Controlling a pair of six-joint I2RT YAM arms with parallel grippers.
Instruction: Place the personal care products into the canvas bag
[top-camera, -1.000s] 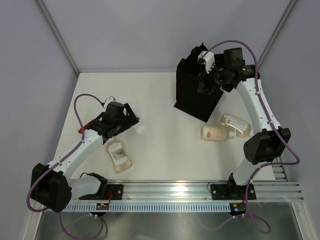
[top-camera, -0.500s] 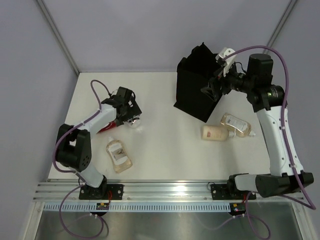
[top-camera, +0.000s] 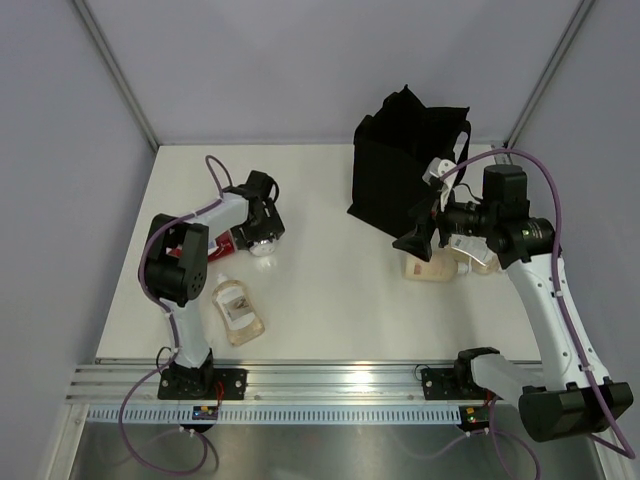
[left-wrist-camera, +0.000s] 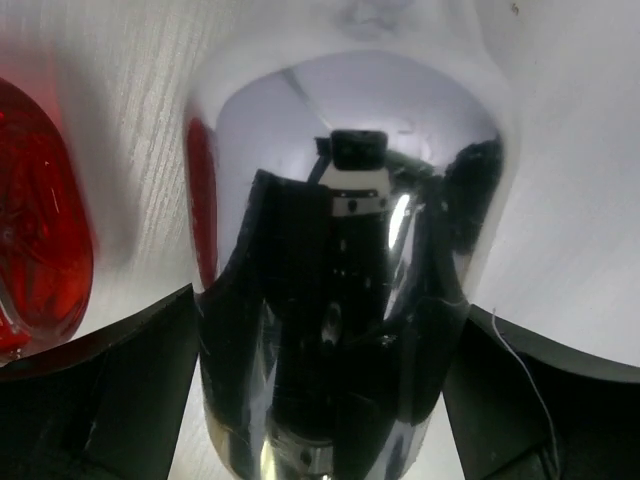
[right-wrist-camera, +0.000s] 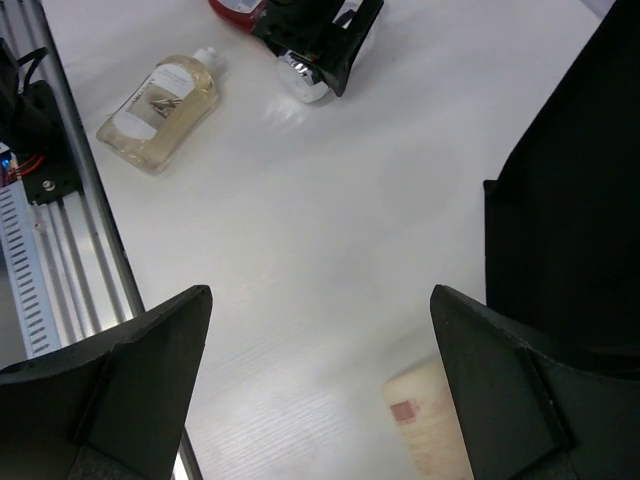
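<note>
Left jaws straddle the silver cylinder (left-wrist-camera: 340, 200), which lies on the bench (top-camera: 330, 280) well left of the canvas bag (top-camera: 395, 175); whether they are clamped cannot be determined. Right jaws are released and empty, just beside the bag's near side.

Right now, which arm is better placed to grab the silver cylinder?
Left. The left gripper sits over the silver cylinder, one finger on each side in the wrist view. The right gripper hangs open across the table, by the canvas bag and a beige bottle.
</note>
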